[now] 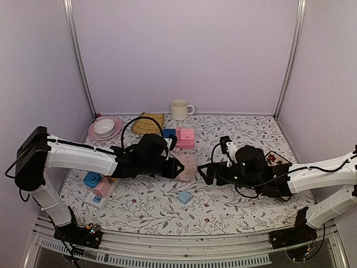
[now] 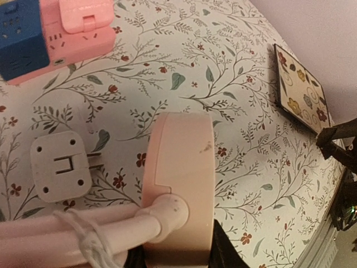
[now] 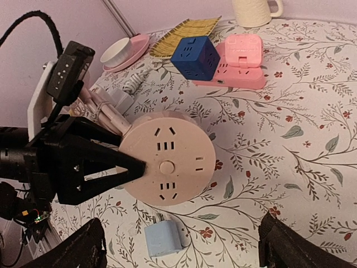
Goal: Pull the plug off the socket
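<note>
A round pink socket (image 1: 187,166) is held up on its edge above mid-table, its face with the slots (image 3: 167,166) turned towards my right arm. My left gripper (image 1: 174,166) is shut on the socket's rim (image 2: 181,167), where its pink cable comes out. A small light-blue plug (image 3: 163,239) lies loose on the cloth just in front of the socket, prongs towards it, and nothing is plugged into the face. My right gripper (image 3: 187,251) is open wide, its dark fingers (image 3: 75,248) in the air to the right of the socket and not touching it.
A pink power block (image 1: 185,137) with a blue cube (image 3: 194,57) lies behind the socket. A white adapter (image 2: 58,167) lies by the cable. At the back are a cup (image 1: 179,109), a pink plate with a bowl (image 1: 104,128) and a yellow cloth (image 1: 147,123). A floral tile (image 2: 301,97) lies right, a white strip (image 1: 98,195) left.
</note>
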Robot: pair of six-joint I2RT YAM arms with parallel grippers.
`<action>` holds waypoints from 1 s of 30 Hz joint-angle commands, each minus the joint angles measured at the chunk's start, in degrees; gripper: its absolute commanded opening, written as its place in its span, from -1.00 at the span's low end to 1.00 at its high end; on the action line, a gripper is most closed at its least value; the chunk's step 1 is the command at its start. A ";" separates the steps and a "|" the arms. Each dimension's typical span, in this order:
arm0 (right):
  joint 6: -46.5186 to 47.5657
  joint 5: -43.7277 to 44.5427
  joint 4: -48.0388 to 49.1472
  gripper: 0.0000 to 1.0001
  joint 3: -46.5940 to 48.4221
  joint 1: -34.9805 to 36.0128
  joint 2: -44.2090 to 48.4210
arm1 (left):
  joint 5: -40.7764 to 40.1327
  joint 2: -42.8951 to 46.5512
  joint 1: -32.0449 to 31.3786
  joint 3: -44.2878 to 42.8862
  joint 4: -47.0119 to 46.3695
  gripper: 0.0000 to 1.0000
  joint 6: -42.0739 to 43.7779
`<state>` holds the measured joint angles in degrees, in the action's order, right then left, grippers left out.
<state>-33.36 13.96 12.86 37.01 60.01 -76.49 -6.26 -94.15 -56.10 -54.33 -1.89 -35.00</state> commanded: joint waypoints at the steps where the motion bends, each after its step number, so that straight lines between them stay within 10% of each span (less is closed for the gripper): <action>1: -0.32 7.38 -5.09 0.97 -2.62 0.02 6.19 | 5.00 -5.45 -1.77 -8.08 -4.27 -0.94 2.61; 18: 0.50 15.17 -14.47 0.98 -4.76 -0.12 19.87 | 20.72 -27.04 -7.28 -26.25 -2.50 -0.84 0.95; 30: 1.13 16.12 -17.21 0.98 -4.08 -0.42 23.20 | 18.59 -27.17 -7.68 -25.85 -2.69 0.31 1.06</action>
<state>-33.10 28.77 -2.90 32.91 59.92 -54.28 13.28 -121.99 -63.16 -79.46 -3.66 -34.52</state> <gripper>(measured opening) 0.989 0.590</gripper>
